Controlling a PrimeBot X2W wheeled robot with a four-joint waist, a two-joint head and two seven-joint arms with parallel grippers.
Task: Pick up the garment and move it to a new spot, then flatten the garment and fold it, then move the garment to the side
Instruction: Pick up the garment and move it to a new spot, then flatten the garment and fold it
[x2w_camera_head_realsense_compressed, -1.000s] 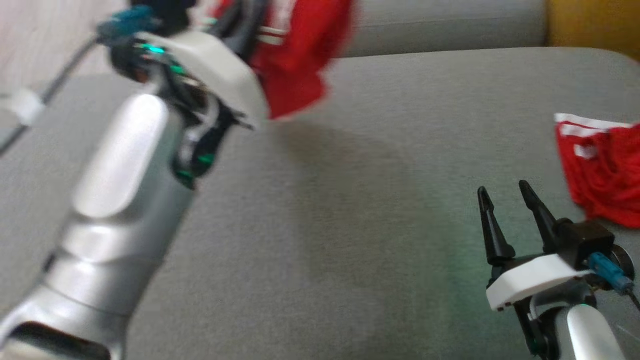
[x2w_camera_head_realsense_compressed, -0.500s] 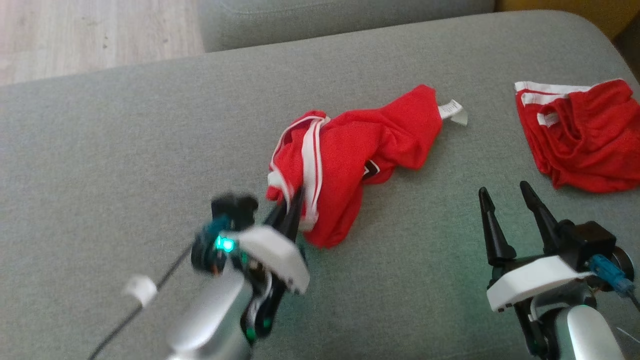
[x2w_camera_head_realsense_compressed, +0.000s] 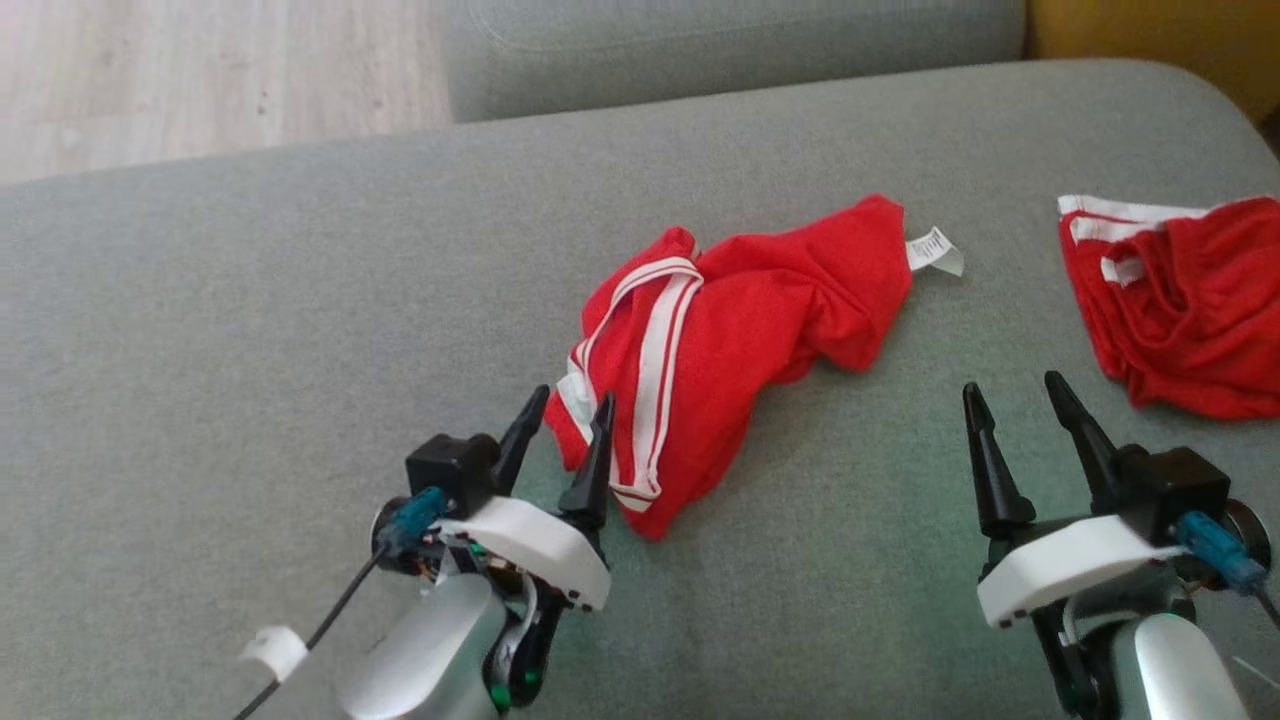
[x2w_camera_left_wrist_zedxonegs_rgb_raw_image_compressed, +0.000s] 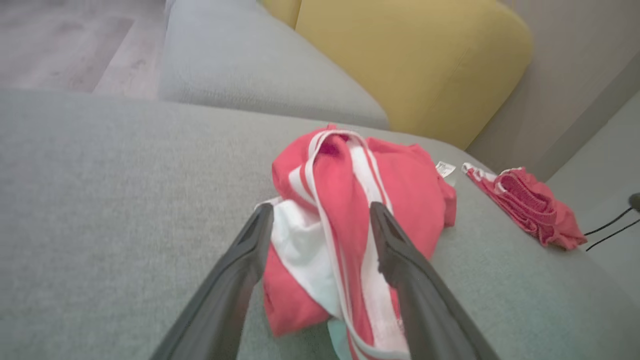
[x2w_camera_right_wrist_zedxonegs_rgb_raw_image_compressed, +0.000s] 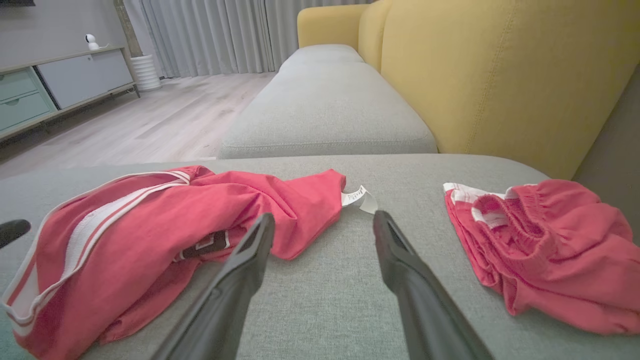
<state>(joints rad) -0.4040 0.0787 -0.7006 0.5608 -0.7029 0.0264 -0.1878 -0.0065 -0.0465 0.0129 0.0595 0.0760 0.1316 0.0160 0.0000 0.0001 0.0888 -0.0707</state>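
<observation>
Head view looks down on a wide grey sofa seat (x2w_camera_head_realsense_compressed: 250, 300), with pale wood floor (x2w_camera_head_realsense_compressed: 200, 70) past its far edge. Right wrist view adds a yellow backrest (x2w_camera_right_wrist_zedxonegs_rgb_raw_image_compressed: 500, 75) rising behind the seat. Near the middle of the seat lies the garment (x2w_camera_head_realsense_compressed: 740, 320), red with white stripes, crumpled into a loose heap. A second red garment (x2w_camera_head_realsense_compressed: 1180, 310) lies bunched well apart from it, toward the robot's right. The left claw (x2w_camera_head_realsense_compressed: 572, 398) sits at the near, striped end of the garment. Its two fingers are spread wide, with the cloth's edge at their tips and nothing pinched. The right claw (x2w_camera_head_realsense_compressed: 1010, 385) is over bare seat between the two red pieces, spread just as wide and empty. A small white label (x2w_camera_head_realsense_compressed: 935, 250) sticks out from the garment's far end.
</observation>
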